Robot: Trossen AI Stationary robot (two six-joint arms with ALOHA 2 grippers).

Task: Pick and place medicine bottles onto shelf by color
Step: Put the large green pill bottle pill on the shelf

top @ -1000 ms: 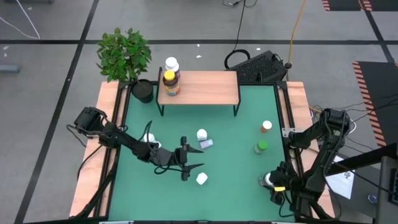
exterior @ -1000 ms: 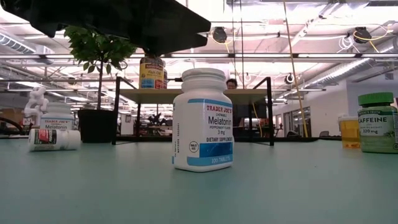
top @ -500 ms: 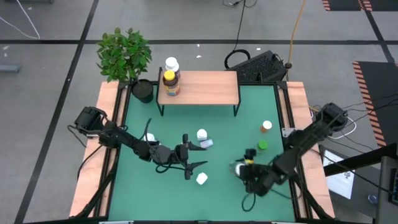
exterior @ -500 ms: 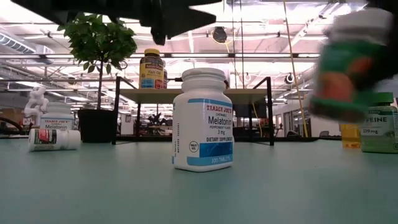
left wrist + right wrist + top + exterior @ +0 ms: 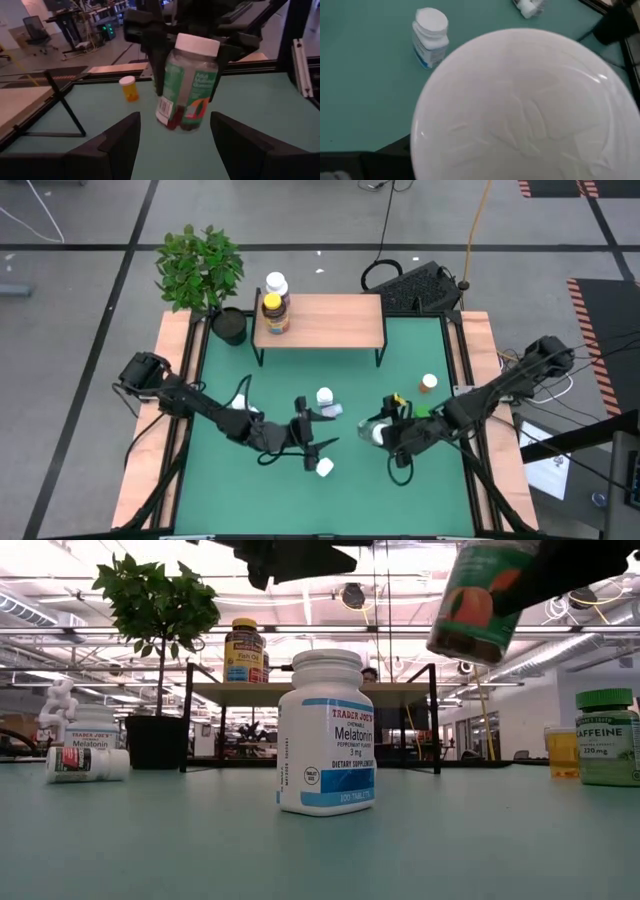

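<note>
Now the right gripper (image 5: 385, 432) pinches a green gummy bottle (image 5: 188, 82) aloft, mid-table right; carrying it to the table's centre for a handover comes next, while the left gripper (image 5: 312, 446) hovers spread, empty

Shelf (image 5: 320, 321) top bare right of two bottles (image 5: 274, 312) at its left end, green surface (image 5: 360, 490) open before shelf, plant (image 5: 203, 272) crowding shelf's left, bottles mid-surface beyond
</note>
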